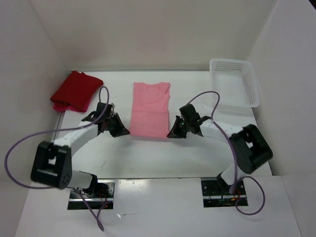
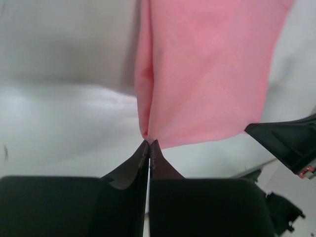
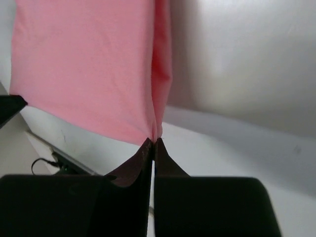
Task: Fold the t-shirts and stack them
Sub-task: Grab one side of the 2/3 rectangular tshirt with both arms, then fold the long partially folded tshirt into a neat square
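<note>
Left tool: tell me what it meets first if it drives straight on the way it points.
The left tool is shut on the near corner of the light pink t-shirt, so it would push into that cloth first; depth beyond is unclear.

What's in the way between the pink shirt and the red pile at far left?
The left gripper and its cable are between the pink shirt and the red pile. The left gripper and right gripper are shut on its near corners; the basket sits far right.
</note>
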Motion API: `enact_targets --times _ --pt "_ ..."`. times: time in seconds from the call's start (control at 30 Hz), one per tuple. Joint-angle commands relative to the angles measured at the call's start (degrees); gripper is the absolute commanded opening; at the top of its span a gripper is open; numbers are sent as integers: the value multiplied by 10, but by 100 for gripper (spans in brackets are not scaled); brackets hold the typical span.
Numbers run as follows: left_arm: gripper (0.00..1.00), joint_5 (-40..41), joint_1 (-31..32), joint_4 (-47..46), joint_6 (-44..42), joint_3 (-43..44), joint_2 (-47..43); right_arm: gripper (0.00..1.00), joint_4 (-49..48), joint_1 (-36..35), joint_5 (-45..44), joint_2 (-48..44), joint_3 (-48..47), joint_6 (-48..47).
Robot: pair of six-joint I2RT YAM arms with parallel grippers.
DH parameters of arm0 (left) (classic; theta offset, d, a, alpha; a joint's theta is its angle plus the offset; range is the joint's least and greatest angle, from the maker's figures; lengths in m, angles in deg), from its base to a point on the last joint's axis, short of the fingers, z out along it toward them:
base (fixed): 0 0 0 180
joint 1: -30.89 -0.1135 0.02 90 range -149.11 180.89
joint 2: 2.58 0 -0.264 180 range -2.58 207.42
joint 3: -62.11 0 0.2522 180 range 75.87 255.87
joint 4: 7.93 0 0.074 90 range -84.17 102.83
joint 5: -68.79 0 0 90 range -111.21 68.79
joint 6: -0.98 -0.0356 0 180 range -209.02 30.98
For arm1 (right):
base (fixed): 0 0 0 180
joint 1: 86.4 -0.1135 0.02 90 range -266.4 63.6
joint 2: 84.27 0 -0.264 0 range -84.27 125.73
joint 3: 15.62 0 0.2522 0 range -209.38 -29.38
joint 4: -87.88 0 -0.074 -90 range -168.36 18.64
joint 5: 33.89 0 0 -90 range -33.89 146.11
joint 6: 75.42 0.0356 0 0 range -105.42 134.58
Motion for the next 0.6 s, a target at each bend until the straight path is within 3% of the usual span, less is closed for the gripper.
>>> enact_targets --times 0.0,0.2,0.3,0.43,0.57 --pt "0 -35 -3 115 -25 -34 -110 1 62 -39 -40 -96 53 45" --pt "0 -97 18 214 -24 -75 -166 0 164 -97 -40 -273 89 116" --pt "0 -77 18 235 -43 5 -154 0 203 -70 -49 -296 54 97" --pt "0 -34 6 227 -67 128 -101 0 208 -4 -43 -204 -35 15" --pt "0 -23 -40 159 -67 170 -29 0 185 56 -41 -83 -146 -60"
